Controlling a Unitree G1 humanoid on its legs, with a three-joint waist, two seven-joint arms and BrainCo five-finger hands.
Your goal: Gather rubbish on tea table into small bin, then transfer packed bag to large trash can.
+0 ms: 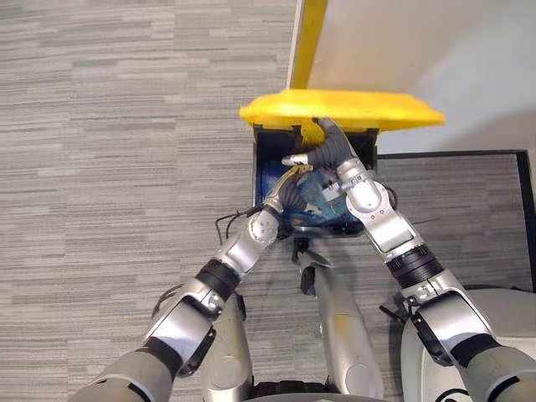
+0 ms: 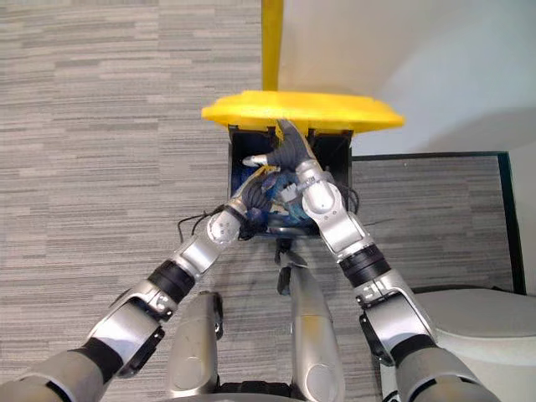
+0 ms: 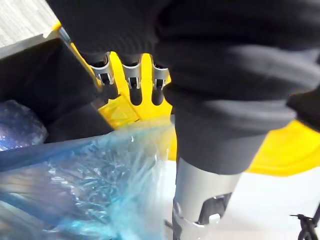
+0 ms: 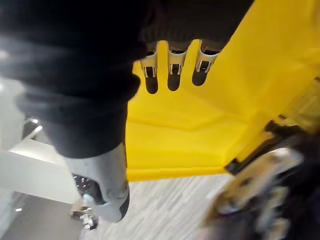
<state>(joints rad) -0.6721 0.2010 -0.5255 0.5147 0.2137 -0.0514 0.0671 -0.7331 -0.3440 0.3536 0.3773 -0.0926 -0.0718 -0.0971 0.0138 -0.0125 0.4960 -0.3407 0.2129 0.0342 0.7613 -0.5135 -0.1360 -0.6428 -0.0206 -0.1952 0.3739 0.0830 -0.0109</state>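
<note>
The blue bag (image 3: 90, 185) sits in the mouth of the large trash can (image 1: 266, 146), crumpled and glossy, partly down between the black walls. I judge it light and soft, thin film that slips and tears easily. The gathered neck would be the safest place to take it, not the stretched side. My left hand (image 1: 291, 194) is on top of it at the near left of the opening. In its wrist view the fingers (image 3: 131, 80) look straight and relaxed above the plastic, nothing pinched between them and the thumb. My right hand (image 1: 333, 152) reaches over the bag to the far side, its straight fingers (image 4: 172, 70) spread in front of the yellow lid (image 1: 368, 109), not holding it. Around the can lies grey striped carpet (image 1: 126, 126), with a pale wall (image 1: 435, 50) at the far right. I cannot see how deep the bag has sunk, whether its neck is tied, or what is under it. Both hands cover most of the opening.
</note>
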